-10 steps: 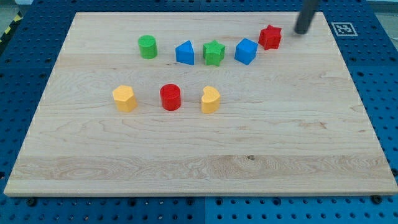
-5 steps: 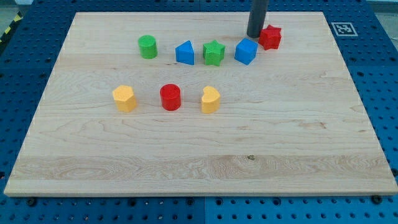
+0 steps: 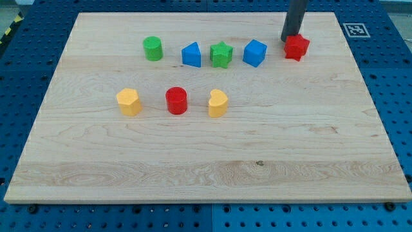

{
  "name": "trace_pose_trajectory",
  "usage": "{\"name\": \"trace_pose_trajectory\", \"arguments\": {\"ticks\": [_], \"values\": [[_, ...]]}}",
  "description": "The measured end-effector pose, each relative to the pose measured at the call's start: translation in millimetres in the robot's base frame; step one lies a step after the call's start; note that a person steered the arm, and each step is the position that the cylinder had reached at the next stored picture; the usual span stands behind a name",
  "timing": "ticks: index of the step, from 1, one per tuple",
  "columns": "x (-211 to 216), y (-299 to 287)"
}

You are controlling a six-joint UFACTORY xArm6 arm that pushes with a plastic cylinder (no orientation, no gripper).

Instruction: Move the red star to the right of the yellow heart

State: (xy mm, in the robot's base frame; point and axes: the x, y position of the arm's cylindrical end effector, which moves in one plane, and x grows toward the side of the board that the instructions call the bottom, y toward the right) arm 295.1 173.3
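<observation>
Across the wooden board (image 3: 193, 154), the red star (image 3: 297, 47) sits top right, well apart from the yellow heart (image 3: 218, 103), so my tip (image 3: 290, 37), a bare rod grasping nothing, touching its upper-left edge, should push steadily down-right.

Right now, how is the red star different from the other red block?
The red star has points; the red cylinder is round. The red star sits near the view's top right, with my tip at its upper left; the red cylinder stands between two yellow blocks, away from my tip. Both are red.
</observation>
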Motion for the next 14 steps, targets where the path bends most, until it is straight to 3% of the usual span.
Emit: {"name": "trace_pose_trajectory", "arguments": {"ticks": [3,5,7,9,14], "values": [[105.0,40.5],[111.9,87.9],[158.5,108.0],[153.8,74.1],[127.8,69.9]]}}
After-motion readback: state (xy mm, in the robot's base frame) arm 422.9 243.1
